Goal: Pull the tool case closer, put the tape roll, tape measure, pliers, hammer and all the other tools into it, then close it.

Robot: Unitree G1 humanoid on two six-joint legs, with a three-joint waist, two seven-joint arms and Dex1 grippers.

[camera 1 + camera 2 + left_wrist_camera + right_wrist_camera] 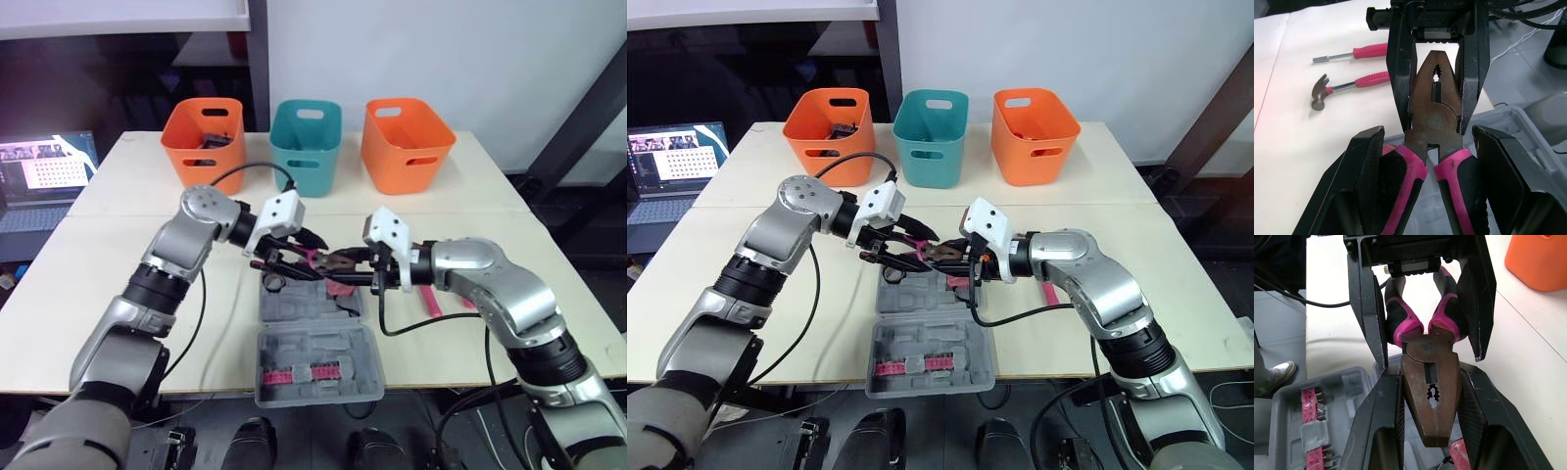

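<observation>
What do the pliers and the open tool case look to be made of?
The pliers: the head looks like dull, brownish steel with a faint metallic glint; the handles seem to be matte rubbery plastic, pink and black. The tool case: probably moulded grey plastic, judging by its shaped recesses.

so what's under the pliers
The open grey case lies under the pliers, with something pink inside it. Whatever sits directly beneath the pliers is covered.
</observation>
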